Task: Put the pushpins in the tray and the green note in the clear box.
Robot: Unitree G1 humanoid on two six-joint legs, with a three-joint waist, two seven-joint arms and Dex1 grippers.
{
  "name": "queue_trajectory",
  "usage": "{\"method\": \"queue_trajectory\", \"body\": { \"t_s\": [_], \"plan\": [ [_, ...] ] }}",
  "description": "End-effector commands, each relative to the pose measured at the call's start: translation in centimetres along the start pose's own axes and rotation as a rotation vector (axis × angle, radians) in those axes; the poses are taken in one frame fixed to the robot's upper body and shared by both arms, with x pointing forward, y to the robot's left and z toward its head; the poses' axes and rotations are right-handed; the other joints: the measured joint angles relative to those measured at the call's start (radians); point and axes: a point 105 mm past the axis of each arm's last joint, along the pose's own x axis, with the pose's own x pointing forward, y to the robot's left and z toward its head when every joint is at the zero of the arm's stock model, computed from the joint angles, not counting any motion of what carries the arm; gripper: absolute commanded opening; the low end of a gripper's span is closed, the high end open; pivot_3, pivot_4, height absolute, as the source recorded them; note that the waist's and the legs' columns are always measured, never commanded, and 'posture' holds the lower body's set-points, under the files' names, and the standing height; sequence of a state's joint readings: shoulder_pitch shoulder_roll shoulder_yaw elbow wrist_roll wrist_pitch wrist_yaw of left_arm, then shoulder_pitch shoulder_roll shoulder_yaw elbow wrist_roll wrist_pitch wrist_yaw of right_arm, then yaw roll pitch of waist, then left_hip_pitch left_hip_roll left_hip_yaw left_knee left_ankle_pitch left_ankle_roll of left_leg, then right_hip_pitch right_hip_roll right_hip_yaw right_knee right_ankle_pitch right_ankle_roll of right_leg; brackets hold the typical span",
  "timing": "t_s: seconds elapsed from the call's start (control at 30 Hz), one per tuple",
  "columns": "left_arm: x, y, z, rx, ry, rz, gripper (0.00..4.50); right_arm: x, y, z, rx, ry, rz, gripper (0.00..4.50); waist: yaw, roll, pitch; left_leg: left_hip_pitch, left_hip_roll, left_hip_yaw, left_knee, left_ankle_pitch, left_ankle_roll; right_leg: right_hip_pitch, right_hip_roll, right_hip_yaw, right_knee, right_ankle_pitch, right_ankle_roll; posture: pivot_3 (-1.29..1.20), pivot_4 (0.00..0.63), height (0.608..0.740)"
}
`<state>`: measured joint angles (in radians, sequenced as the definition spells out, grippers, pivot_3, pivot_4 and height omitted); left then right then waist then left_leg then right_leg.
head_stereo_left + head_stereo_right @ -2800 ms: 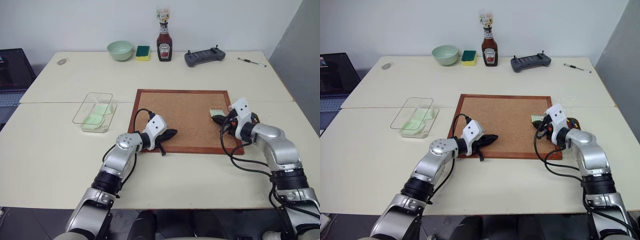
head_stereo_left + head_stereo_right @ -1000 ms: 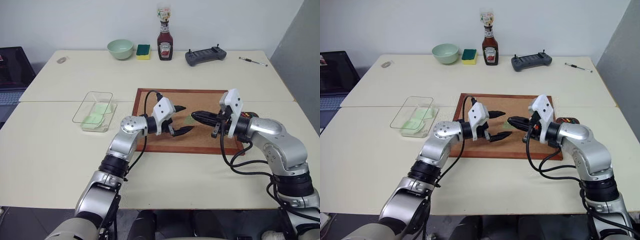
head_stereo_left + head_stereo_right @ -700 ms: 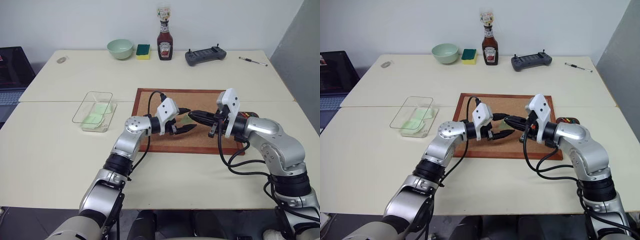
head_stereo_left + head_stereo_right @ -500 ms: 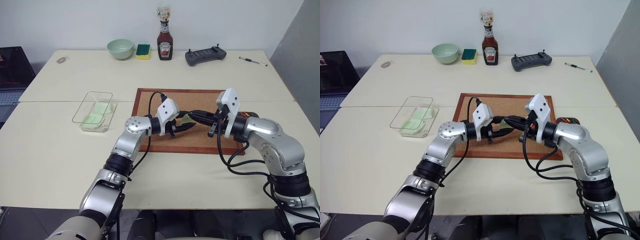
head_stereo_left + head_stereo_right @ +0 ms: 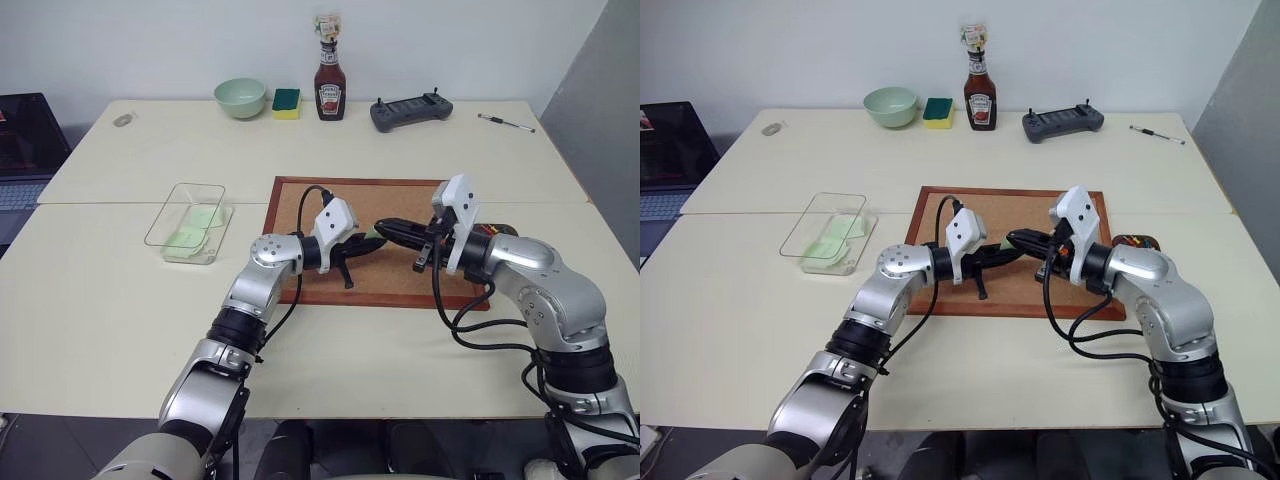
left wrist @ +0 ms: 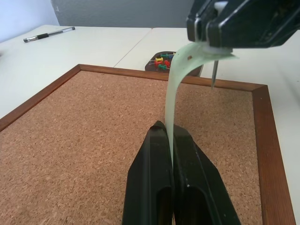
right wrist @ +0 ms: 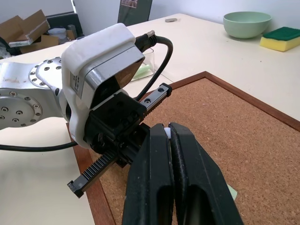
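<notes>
Above the corkboard (image 5: 330,200) my two grippers meet tip to tip. My left gripper (image 6: 166,129) is shut on the lower edge of the green note (image 6: 180,70), a pale strip that curves up to my right gripper (image 6: 211,40). The right gripper (image 7: 166,130) is shut on a pushpin. The pushpin's metal point (image 6: 213,75) pokes down through the note's upper end, and its head is hidden between the fingers. The tray (image 6: 161,61), a dark dish with coloured pins, sits just off the board's right edge. The clear box (image 5: 190,222) stands left of the board with green paper inside.
Along the table's far edge stand a pale green bowl (image 5: 240,98), a green-and-yellow sponge (image 5: 286,103), a ketchup bottle (image 5: 329,85), a dark controller (image 5: 409,112) and a pen (image 5: 505,123). A laptop (image 5: 20,150) lies at the far left.
My left gripper's fingers, wide apart a second ago, have closed on the note's free edge. Both hands have moved up and closer together.
</notes>
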<state>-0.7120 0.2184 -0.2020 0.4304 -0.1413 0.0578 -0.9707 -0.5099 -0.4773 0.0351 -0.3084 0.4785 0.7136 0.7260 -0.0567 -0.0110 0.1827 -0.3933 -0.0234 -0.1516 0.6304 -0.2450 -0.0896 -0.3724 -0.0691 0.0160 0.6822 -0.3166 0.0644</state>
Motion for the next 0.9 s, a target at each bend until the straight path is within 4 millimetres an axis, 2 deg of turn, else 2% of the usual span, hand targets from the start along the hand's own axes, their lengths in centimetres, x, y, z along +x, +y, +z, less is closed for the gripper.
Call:
{"method": "queue_trajectory", "body": {
  "t_s": [0.03, 0.3, 0.6, 0.9],
  "plan": [
    [0.1, 0.1, 1.2, 0.023, -0.046, 0.011, 0.06, -0.4, -0.1, 1.7, -0.006, -0.053, 0.001, 0.00, 0.000, 0.000, 0.000, 0.000, 0.000, 0.000, 0.000, 0.000, 0.000, 0.000, 0.000, 0.000, 0.000, 0.000, 0.000, 0.00, 0.150, 0.740],
    [0.2, 0.2, 1.1, 0.027, -0.043, 0.022, 0.06, -0.4, -0.2, 2.2, 0.039, -0.075, -0.007, 0.00, 0.000, 0.000, 0.000, 0.000, 0.000, 0.000, 0.000, 0.000, 0.000, 0.000, 0.000, 0.000, 0.000, 0.000, 0.000, 0.00, 0.150, 0.740],
    [0.0, 0.7, 0.9, 0.054, -0.033, 0.049, 0.06, -0.6, -0.3, 2.7, 0.165, -0.074, 0.006, 0.00, 0.000, 0.000, 0.000, 0.000, 0.000, 0.000, 0.000, 0.000, 0.000, 0.000, 0.000, 0.000, 0.000, 0.000, 0.000, 0.00, 0.150, 0.740],
    [0.0, 0.9, 0.9, 0.065, -0.035, 0.060, 0.06, -0.4, -0.5, 2.8, 0.116, -0.053, -0.027, 0.00, -0.001, 0.000, 0.000, 0.000, 0.000, 0.000, 0.000, 0.000, 0.001, 0.000, 0.000, 0.000, 0.000, 0.000, 0.000, 0.00, 0.150, 0.740]
  ]
}}
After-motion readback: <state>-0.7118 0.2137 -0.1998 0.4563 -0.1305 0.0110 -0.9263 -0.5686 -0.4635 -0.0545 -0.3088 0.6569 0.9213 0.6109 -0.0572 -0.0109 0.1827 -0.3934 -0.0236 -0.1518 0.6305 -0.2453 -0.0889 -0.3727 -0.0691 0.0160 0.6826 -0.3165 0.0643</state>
